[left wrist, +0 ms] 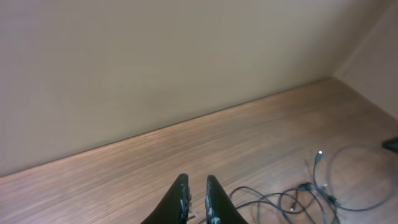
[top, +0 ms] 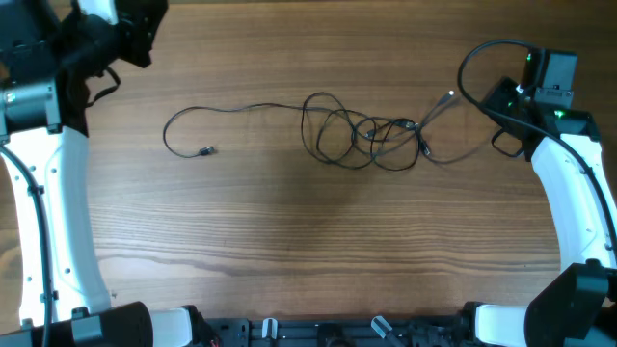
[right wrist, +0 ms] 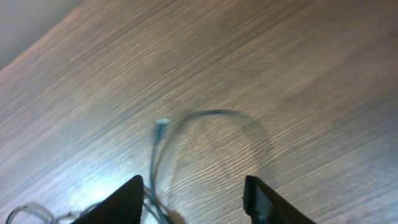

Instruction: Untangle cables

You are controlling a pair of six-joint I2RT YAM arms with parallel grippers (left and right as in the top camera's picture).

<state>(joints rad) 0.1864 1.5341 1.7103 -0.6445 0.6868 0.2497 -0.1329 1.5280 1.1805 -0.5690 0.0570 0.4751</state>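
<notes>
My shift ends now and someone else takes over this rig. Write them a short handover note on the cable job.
Left gripper: jaws a narrow slit apart, empty, off to the left, not touching the cables.
Right gripper: open, empty, above a light-tipped plug end and its loop.
Cables: knotted loops right of the middle of the table; one strand runs left to a dark plug.
Done: nothing separated yet.
Left: work the strands out of the knot and lay each one apart.
</notes>
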